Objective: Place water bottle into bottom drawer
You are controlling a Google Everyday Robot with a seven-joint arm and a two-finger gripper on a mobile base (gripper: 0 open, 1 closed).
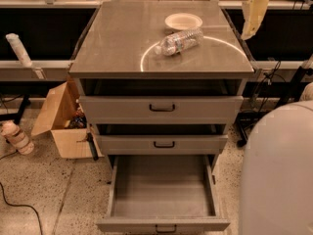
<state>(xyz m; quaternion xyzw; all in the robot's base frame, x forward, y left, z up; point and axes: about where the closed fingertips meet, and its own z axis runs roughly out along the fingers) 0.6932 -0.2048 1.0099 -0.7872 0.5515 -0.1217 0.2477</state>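
The water bottle lies on its side on the grey cabinet top, its cap pointing left, just in front of a white shallow bowl. The bottom drawer is pulled out wide and holds nothing. My gripper, pale yellow, hangs at the top right, just off the cabinet top's right edge. It is up and to the right of the bottle, apart from it, and holds nothing that I can see.
The two upper drawers stand slightly out. An open cardboard box sits on the floor left of the cabinet. My white body fills the lower right. A black cable lies on the floor at the left.
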